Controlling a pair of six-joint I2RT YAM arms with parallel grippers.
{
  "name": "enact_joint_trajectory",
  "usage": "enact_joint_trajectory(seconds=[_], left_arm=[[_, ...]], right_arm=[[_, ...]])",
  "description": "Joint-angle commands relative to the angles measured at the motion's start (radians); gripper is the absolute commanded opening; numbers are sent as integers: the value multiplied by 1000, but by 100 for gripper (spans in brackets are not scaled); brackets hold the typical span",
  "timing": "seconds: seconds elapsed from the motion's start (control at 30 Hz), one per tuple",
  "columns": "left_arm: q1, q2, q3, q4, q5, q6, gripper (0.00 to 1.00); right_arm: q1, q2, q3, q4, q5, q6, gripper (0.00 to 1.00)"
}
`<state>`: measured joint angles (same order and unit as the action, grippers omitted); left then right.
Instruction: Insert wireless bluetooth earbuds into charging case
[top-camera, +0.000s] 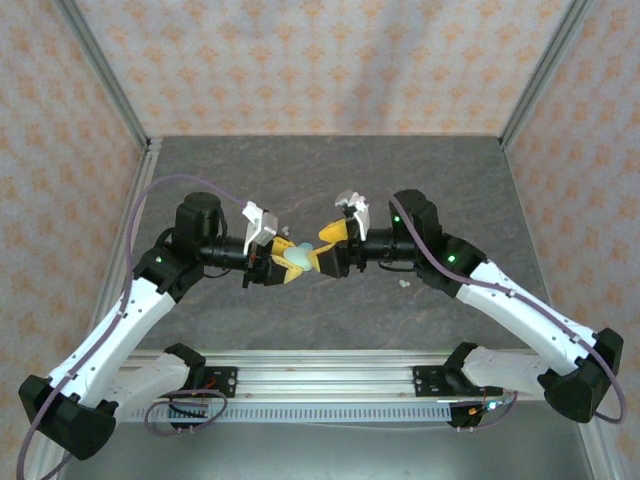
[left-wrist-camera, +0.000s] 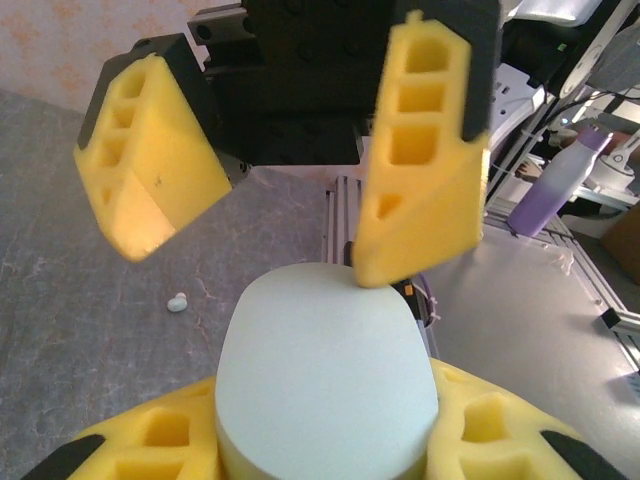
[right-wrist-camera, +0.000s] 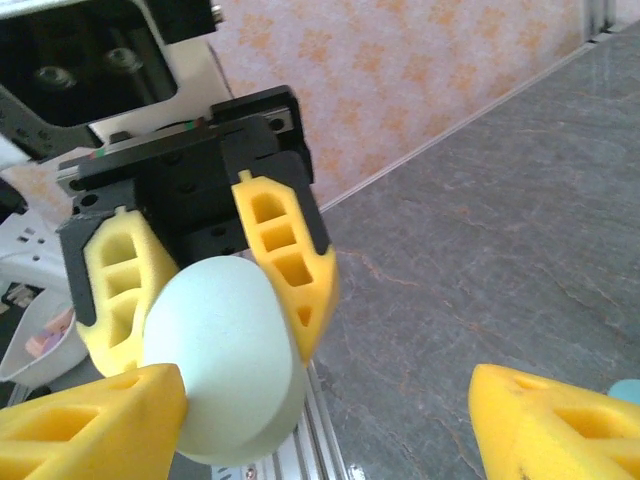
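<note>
We count two arms, two tools, four fingers (left-wrist-camera: 420, 190), one case (left-wrist-camera: 325, 370) and one earbud (left-wrist-camera: 178, 301) that we can be sure of.

The fingers are blocky matte yellow wedges, each pierced by a row of square pockets and set on a black mount. The case is a pale mint oval, smooth and matte, with rounded edges. The earbud is a tiny mint-white piece with a rounded head. The bench (top-camera: 330, 170) is dark grey with pale, stone-like veins.

The left tool (top-camera: 283, 258) is clamped on the case, one finger on each side, and holds it in the air above the bench. The right tool (top-camera: 326, 250) faces it nose to nose with its jaws wide apart, and the free end of the case lies in front of one of them. In the left wrist view one of its fingertips meets the far edge of the case; we cannot tell whether it touches or stops just short.

The earbud lies on the bench below the right tool, off towards that tool's wrist and well apart from the case.

The gripped end of the case is hidden between the left tool's fingers, and we cannot make out a lid seam. From above, the case is a small pale patch among the yellow. A light blue scrap (right-wrist-camera: 628, 391) just beside one of the right tool's fingers is cut off by the frame edge; we cannot tell what it is.
</note>
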<state>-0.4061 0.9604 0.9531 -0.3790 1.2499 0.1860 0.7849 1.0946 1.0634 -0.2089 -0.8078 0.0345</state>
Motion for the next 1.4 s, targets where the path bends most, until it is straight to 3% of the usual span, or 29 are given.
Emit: enact_joint_trajectory(seconds=[0.0, 0.37, 0.6, 0.7, 1.23, 1.37], left_arm=[[0, 10, 42, 5, 24, 17, 8], [0, 20, 61, -10, 38, 20, 8], [0, 22, 68, -35, 51, 43, 8], [-1, 18, 69, -36, 54, 47, 8], [-1, 11, 70, -72, 68, 86, 8], [-1, 14, 73, -74, 68, 88, 7]], right_arm=[[28, 4, 37, -27, -13, -60, 77], [47, 49, 69, -47, 0, -90, 72], [47, 53, 83, -42, 26, -90, 39], [42, 52, 78, -19, 37, -64, 33], [-36, 55, 44, 117, 88, 168, 23], [-40, 53, 40, 117, 97, 185, 33]])
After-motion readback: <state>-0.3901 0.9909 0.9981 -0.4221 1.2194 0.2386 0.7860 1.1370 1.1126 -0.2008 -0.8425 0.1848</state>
